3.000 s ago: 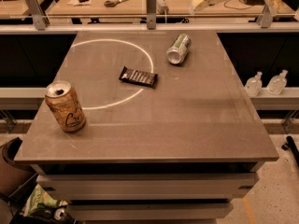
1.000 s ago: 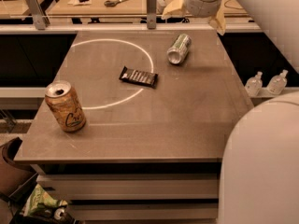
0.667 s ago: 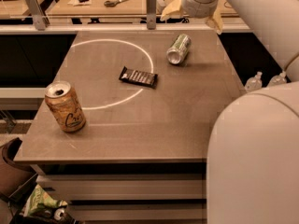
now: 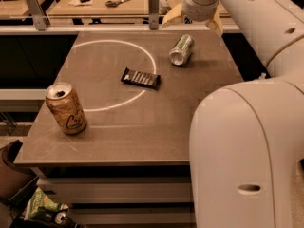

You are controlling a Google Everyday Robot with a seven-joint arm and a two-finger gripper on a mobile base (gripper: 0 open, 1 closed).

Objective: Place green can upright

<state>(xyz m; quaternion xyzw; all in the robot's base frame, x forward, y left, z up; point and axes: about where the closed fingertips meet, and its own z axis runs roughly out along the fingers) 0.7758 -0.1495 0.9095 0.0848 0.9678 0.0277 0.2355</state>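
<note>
The green can lies on its side at the far right of the grey table, its silver end facing the camera. My gripper hangs just behind and above it, near the table's far edge. It is open and empty. Its two pale yellow fingers are spread wide, one to each side of the white wrist. No finger touches the can.
An orange-tan can stands upright at the front left. A dark snack bar lies on a white circle line mid-table. My white arm fills the right foreground. A rail with posts runs behind the table.
My arm has come into view from the right and now reaches over the far right of the table. The gripper hangs behind the green can. The cans and the bar have not moved.
</note>
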